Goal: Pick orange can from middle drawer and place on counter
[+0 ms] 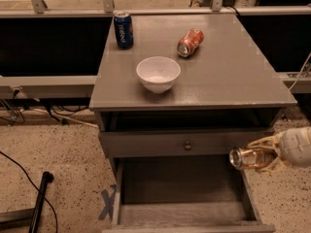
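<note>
1. orange can [244, 158]: held horizontal in the tool [253, 157], silvery end pointing left, clear of the drawer floor.
2. tool: fingers clamped on the can body from the right; its arm enters from the right frame edge.
3. middle drawer [180, 188]: pulled open, below and left of the tool. The can hangs over its right wall.
4. drawer front [146, 143] with knob [187, 145]: closed, left of the tool and slightly higher.
5. surface [233, 76]: above the tool; the can is not on it.
6. On the surface, up-left of the tool: white bowl [158, 73] near the front edge, red-orange can [190, 42] on its side behind it, blue can [123, 29] upright, farthest left at the back.
</note>
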{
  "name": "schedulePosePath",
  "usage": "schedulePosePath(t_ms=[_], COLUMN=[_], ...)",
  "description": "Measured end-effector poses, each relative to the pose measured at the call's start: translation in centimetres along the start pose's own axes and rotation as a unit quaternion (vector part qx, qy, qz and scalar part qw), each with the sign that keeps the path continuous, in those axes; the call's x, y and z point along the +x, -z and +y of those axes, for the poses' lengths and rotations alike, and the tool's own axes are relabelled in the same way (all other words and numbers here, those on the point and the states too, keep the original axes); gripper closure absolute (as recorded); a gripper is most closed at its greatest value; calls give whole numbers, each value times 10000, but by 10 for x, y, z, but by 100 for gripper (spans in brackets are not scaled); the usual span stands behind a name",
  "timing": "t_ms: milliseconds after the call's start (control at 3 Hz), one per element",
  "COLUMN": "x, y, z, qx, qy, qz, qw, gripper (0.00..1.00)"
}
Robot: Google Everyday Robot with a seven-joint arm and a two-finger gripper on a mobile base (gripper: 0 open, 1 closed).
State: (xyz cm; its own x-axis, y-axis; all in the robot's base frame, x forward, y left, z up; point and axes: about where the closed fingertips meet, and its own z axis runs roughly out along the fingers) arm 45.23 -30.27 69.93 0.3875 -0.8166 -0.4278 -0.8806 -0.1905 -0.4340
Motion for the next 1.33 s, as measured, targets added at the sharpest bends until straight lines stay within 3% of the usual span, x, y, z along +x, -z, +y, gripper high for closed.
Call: schedulePosePath(t_ms=[667,1000,1333], x=[0,1,15], y=[68,92,99], z=[-90,-125,-156], qx=[-193,-239,-325], qy=[260,260,67], qz=[776,977,1108], qw=[9965,9946,9933], gripper=[100,100,100])
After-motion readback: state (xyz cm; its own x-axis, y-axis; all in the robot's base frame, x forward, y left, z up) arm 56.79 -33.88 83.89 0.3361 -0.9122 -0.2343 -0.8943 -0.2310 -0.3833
